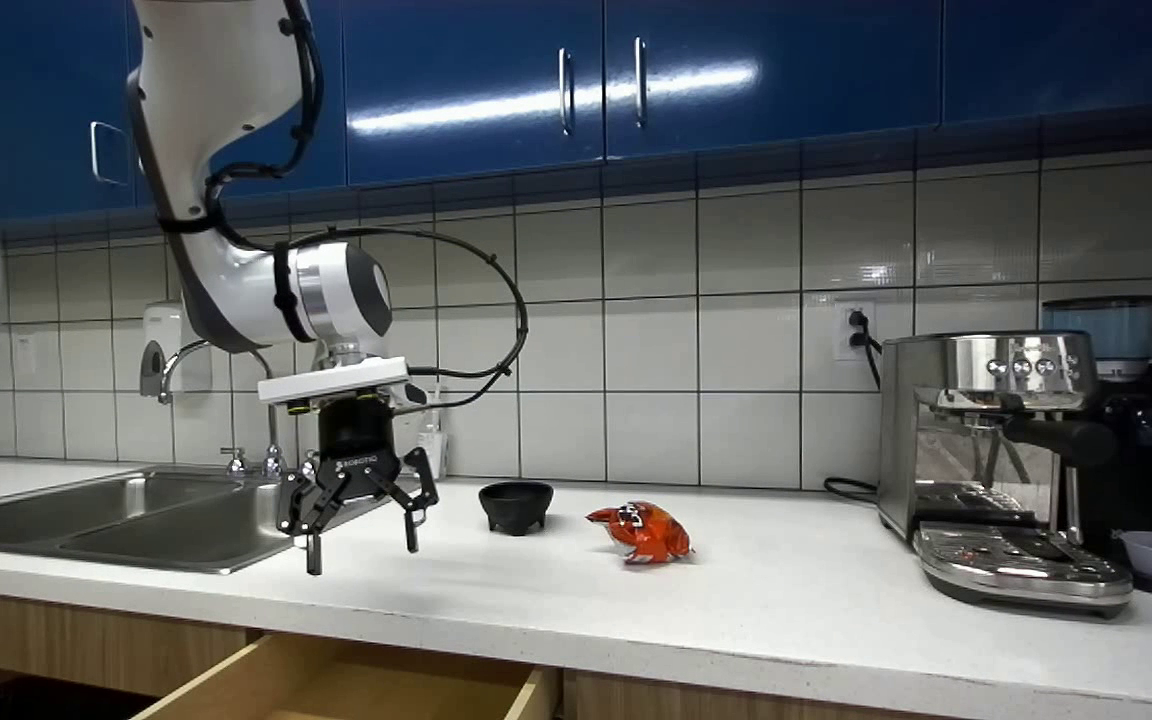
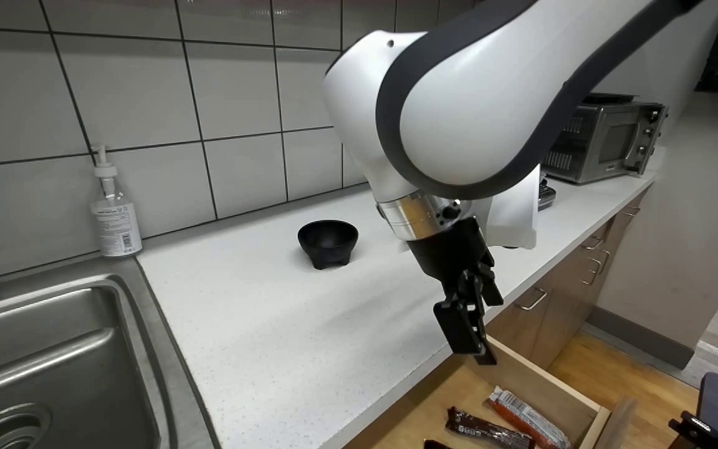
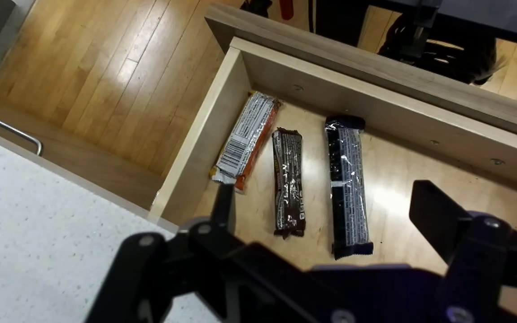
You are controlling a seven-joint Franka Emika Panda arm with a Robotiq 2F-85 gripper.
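So the claw (image 1: pixel 363 546) is hanging with its jaws spread pretty wide, fingertips pointing down, right above an open drawer (image 3: pixel 402 152). What it's nearest to is the stuff in that drawer, all lying below the claw and apart from it. In the wrist view a brown bar (image 3: pixel 289 184) and a longer black bar (image 3: pixel 350 188) show up in the gap between the two fingers (image 3: pixel 225 204), with the brown one nearer the finger on that picture's left. An orange-and-white bar (image 3: pixel 246 139) is mostly just past that same fingertip, running along one side of the drawer, barcode side up.

Between the claw and the tiled wall (image 1: pixel 651 345) you've got the white worktop (image 2: pixel 259 324), with a little black footed bowl (image 2: pixel 328 244) in both exterior views. In an exterior view there's also a crumpled orange packet (image 1: pixel 644 532), further from the claw than the bowl, and an espresso machine (image 1: pixel 996 375) well past that. The steel sink (image 1: pixel 201 525) is on the claw's opposite side.
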